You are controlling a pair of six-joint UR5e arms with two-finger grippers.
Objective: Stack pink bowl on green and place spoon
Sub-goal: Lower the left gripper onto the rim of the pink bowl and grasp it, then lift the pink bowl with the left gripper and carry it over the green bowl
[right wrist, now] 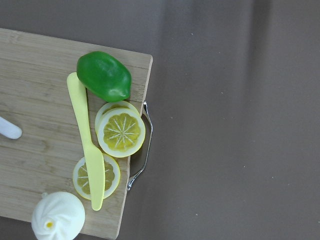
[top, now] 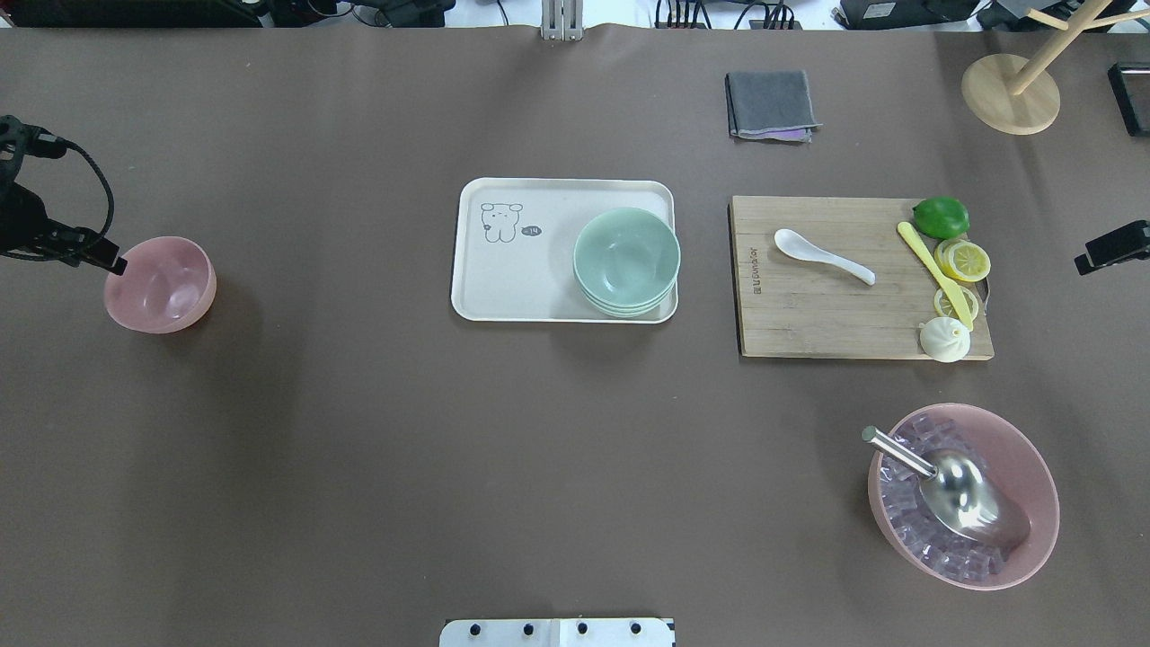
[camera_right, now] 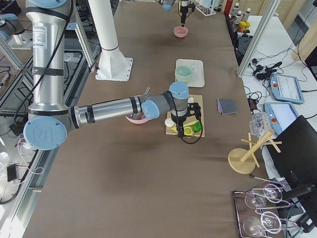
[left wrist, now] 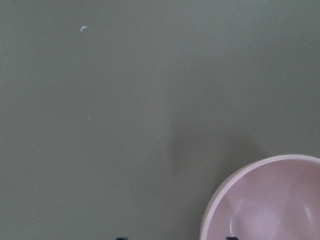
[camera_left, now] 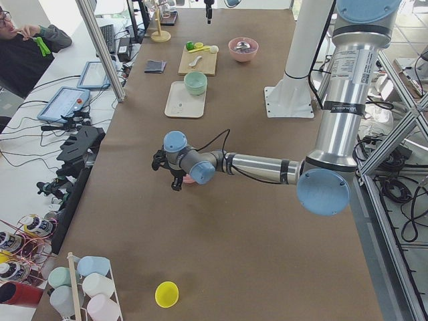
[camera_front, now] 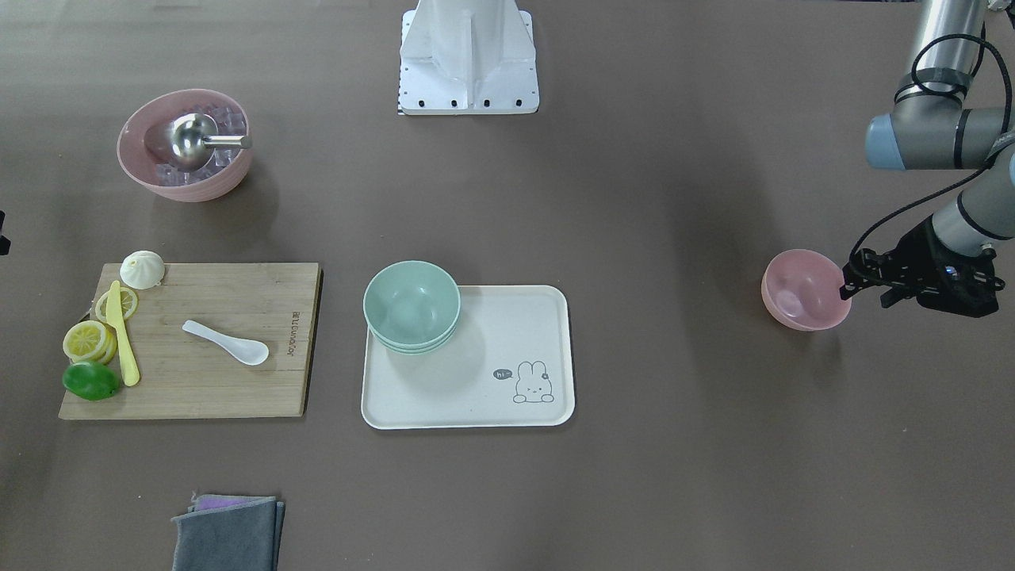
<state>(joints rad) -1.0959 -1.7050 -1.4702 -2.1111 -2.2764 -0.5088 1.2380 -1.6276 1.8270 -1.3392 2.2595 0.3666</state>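
Left claw (camera_front: 848,284) stands open at the pink bowl (camera_front: 799,292) near the left end of the bench (camera_front: 682,444) — one finger inside the rim, one outside. Right claw (top: 1112,247) hangs over the right edge — whether it is open or closed, I cannot tell. The spoon (camera_front: 226,342) lies on the cutting board (camera_front: 238,388).

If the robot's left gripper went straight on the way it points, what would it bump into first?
Most likely the small pink bowl. The left gripper points down right at its rim, open, apparently with one fingertip inside and one outside, though depth is hard to judge.
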